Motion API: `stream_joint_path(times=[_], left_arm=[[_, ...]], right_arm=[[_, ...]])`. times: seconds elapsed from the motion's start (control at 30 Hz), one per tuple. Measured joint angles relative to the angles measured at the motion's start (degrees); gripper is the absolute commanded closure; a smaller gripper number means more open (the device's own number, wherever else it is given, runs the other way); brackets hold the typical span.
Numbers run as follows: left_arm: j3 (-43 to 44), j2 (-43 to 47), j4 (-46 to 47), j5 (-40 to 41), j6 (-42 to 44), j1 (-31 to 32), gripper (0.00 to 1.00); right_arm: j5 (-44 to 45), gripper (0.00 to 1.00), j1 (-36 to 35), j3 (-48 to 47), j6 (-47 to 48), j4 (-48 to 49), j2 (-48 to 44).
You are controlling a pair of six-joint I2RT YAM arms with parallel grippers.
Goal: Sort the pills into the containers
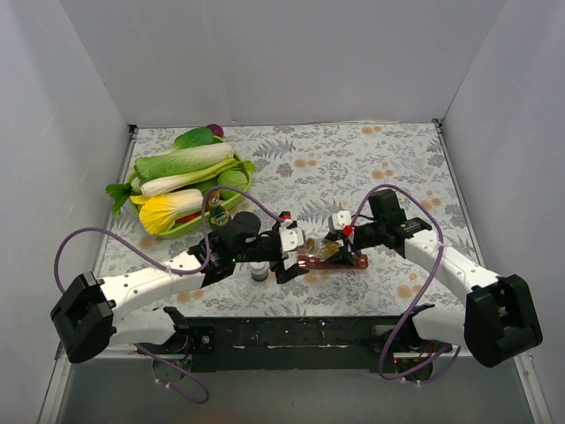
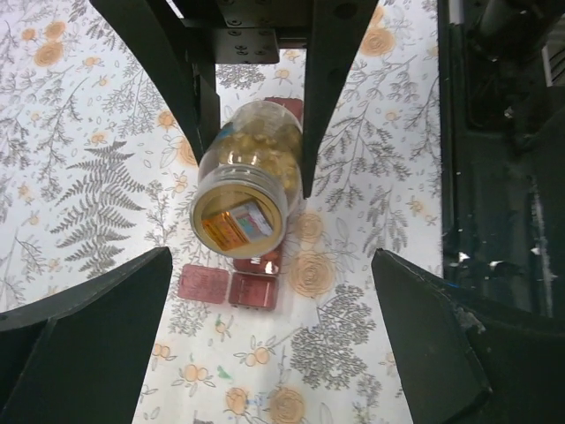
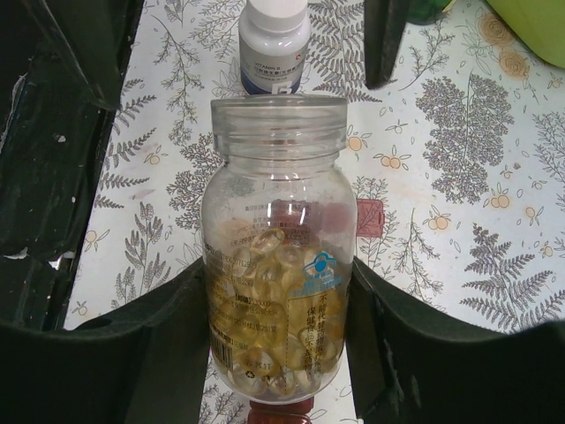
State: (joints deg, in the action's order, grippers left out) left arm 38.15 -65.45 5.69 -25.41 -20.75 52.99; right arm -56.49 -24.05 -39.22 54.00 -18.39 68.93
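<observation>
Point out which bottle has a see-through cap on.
The clear bottle of yellow capsules, gripped by the right gripper, has a see-through cap; the small bottle wears a white cap.

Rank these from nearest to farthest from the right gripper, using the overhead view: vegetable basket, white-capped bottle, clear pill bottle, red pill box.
1. The clear pill bottle, held in the right gripper.
2. The red pill box, just beneath it.
3. The white-capped bottle, off to the left.
4. The vegetable basket, far back left.

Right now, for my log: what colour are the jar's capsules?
Capsules in the jar: golden yellow; right wrist view best.
</observation>
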Motion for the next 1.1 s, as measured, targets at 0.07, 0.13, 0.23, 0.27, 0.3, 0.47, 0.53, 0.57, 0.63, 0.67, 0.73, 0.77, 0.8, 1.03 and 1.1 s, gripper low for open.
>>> stream_joint_path(times=[0.07,0.13,0.23,0.27,0.3,0.47,0.53,0.57,0.63,0.67,0.73,0.77,0.8,1.03,1.1], left_arm=[[0.9,-2.3,0.8,0.8,2.5,0.2,0.03],[2.0,-3.9,1.2,1.3,3.9,0.3,0.07],[3.7,-5.9,2.2,2.1,5.1,0.4,0.17],[4.2,-6.3,2.5,2.1,5.3,0.4,0.20],[4.5,-6.5,2.5,2.2,5.3,0.4,0.25],[6.5,-8.0,2.1,2.1,5.1,0.4,0.40],[6.9,-8.6,1.8,2.0,5.0,0.4,0.41],[7.0,-8.8,1.5,2.0,5.0,0.4,0.44],[7.1,-9.2,0.8,2.0,4.8,0.4,0.49],[7.2,-9.4,0.3,1.8,4.7,0.4,0.56],[7.7,-9.7,-0.8,1.6,4.4,0.4,0.66],[8.1,-10.1,-1.3,1.3,4.2,0.5,0.78],[8.4,-10.3,-1.8,1.2,3.9,0.5,0.88],[13.1,-12.7,-7.2,2.0,-8.5,-0.2,1.00],[14.9,-13.5,-9.4,2.2,-15.3,-0.9,1.00]], right_arm=[[-0.1,0.99,0.0,0.0,0.1,-0.2,0.0],[-0.2,0.99,0.0,0.0,0.2,-0.3,0.0],[-0.3,0.99,0.0,0.0,0.2,-0.6,0.0],[-0.3,0.99,0.0,0.0,0.2,-0.8,0.0],[-0.3,0.99,0.0,0.0,0.2,-0.9,0.0],[-0.3,0.99,0.0,0.0,0.2,-1.1,0.0],[-0.2,0.99,0.0,0.0,0.3,-1.1,0.0],[-0.3,0.99,0.0,0.0,0.3,-1.1,0.0],[-0.2,0.99,0.0,0.0,0.3,-1.1,0.0],[-0.2,0.99,0.0,0.0,0.3,-1.2,0.0],[-0.2,0.99,0.0,0.0,0.2,-1.1,0.0],[-0.2,0.99,0.1,0.0,0.3,-1.1,0.0],[0.0,0.99,0.1,0.0,0.2,-1.2,0.0],[0.7,0.99,0.4,0.0,0.4,-1.2,0.0],[0.7,0.99,0.4,0.0,0.3,-1.0,0.0]])
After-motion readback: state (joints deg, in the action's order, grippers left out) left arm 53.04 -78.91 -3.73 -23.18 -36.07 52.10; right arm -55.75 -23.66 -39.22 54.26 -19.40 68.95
